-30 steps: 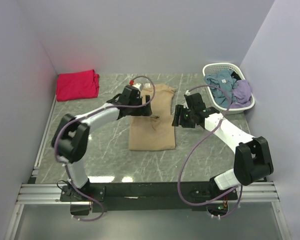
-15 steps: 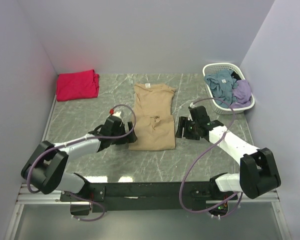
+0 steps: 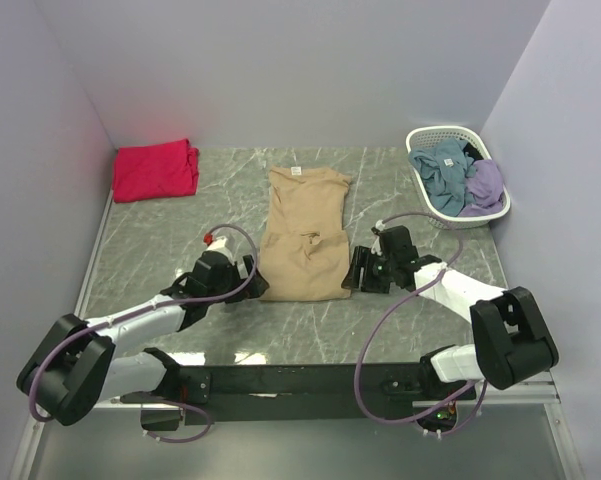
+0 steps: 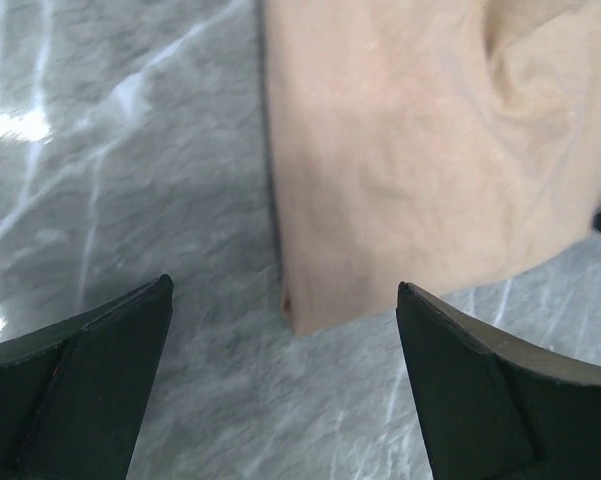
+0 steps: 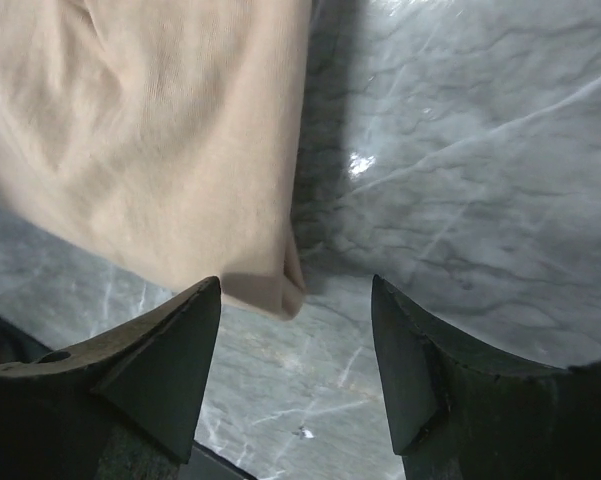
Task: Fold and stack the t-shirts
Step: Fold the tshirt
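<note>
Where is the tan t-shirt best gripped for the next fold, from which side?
On the tan t-shirt, probably the two near hem corners, left gripper from the left, right gripper from the right: it lies flat, each corner before open jaws.

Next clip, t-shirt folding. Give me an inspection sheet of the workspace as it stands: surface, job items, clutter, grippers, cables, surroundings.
Surface: grey marble-pattern table, glare patches near the front edge.
Job's things: tan t-shirt lying flat mid-table, folded to a narrow strip, neck label at the far end; red-pink t-shirt folded at the far left corner.
Clutter: white basket at the far right, holding blue and purple clothes.
Grippers: left gripper and right gripper both open, one at each near corner of the tan t-shirt, holding nothing.
Cables: purple cables looped along both arms.
Surroundings: plain pale walls on three sides.
</note>
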Tool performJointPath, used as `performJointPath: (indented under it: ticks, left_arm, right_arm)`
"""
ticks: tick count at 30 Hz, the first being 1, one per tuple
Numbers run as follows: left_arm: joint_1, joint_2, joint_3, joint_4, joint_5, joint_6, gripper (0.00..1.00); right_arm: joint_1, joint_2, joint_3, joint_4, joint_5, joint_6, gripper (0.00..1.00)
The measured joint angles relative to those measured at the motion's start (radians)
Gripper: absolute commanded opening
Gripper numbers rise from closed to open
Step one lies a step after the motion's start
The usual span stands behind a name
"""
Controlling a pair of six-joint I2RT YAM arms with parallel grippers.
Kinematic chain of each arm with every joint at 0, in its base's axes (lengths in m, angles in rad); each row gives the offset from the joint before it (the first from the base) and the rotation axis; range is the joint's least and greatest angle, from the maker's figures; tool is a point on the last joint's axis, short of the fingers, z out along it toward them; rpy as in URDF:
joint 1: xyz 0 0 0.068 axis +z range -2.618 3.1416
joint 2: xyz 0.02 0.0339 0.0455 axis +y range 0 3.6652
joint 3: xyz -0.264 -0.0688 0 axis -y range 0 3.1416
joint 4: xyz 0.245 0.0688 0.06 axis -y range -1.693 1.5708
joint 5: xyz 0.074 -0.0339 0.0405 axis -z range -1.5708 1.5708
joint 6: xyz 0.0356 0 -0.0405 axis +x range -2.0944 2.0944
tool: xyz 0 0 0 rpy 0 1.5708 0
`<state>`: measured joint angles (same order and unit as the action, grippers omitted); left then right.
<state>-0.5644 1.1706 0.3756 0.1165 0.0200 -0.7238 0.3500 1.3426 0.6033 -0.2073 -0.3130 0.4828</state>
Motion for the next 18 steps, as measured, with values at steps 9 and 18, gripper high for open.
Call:
performJointPath:
  ticks: [9,18]
  left_arm:
    - [0.000,0.134,-0.005,0.221,0.116,-0.017,0.91]
    - [0.000,0.190,-0.042,0.370,0.213,-0.065,0.88]
  right_arm:
    - [-0.001,0.033,-0.054,0.119,-0.101,0.044,0.65]
    - [-0.001,0.055,-0.102,0.235,-0.187,0.087,0.61]
